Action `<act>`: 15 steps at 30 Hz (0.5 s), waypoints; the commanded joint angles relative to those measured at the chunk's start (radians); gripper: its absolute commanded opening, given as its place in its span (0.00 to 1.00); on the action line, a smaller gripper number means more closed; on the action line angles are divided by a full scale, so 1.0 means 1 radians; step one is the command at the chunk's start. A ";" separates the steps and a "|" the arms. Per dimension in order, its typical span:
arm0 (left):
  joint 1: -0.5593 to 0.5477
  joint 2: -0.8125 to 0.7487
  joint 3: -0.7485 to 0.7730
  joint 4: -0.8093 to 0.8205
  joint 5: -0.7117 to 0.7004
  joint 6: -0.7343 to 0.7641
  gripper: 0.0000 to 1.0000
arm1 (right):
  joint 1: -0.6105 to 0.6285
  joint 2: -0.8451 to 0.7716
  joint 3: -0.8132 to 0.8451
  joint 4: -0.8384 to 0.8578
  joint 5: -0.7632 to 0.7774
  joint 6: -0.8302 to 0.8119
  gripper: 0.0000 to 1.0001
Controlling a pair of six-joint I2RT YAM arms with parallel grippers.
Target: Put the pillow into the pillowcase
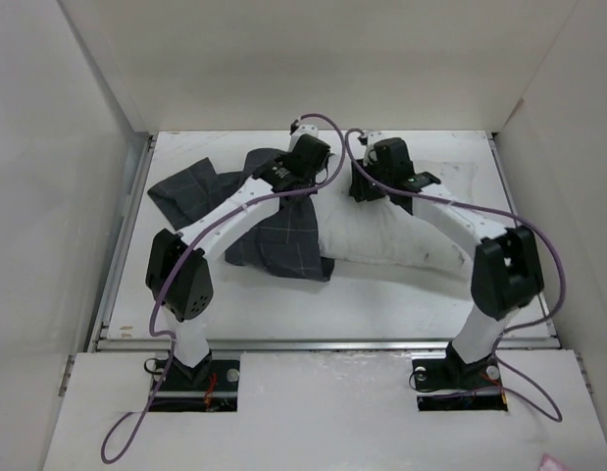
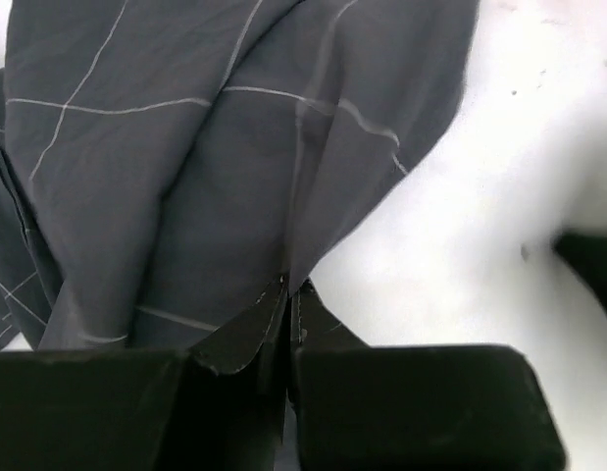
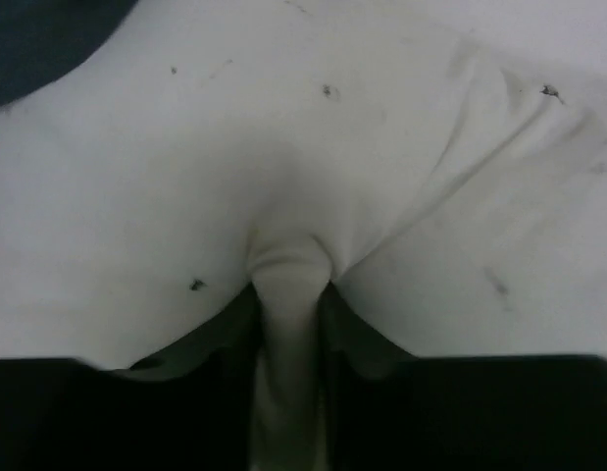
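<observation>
The white pillow [image 1: 401,235] lies across the middle and right of the table. The dark grid-lined pillowcase [image 1: 274,240] is bunched over the pillow's left end and trails off to the left. My left gripper [image 1: 311,162] hangs over the pillow's far left edge. In the left wrist view it [image 2: 290,289] is shut on a thin fold of the pillowcase [image 2: 185,167], with the pillow [image 2: 480,196] just to the right. My right gripper [image 1: 367,186] presses on the pillow's far edge. In the right wrist view it [image 3: 288,285] pinches a fold of the pillow [image 3: 381,147].
White walls [image 1: 58,196] close in the table on the left, back and right. A metal rail [image 1: 323,343] runs along the table's near edge, in front of both arm bases. A corner of the pillowcase [image 3: 38,39] shows at the top left of the right wrist view.
</observation>
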 commanded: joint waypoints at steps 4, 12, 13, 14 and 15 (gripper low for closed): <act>-0.015 -0.032 0.141 0.054 0.046 0.077 0.00 | 0.027 0.069 0.080 -0.005 -0.123 -0.010 0.00; -0.116 -0.002 0.403 0.065 0.283 0.190 0.00 | 0.027 -0.424 -0.203 0.541 -0.286 0.123 0.00; -0.136 -0.002 0.414 0.055 0.293 0.190 0.00 | 0.027 -0.444 -0.223 0.570 -0.286 0.139 0.00; -0.155 -0.019 0.414 0.055 0.303 0.206 0.00 | 0.027 -0.460 -0.271 0.604 -0.301 0.162 0.00; -0.172 -0.030 0.414 0.055 0.315 0.206 0.00 | 0.027 -0.469 -0.292 0.633 -0.325 0.188 0.00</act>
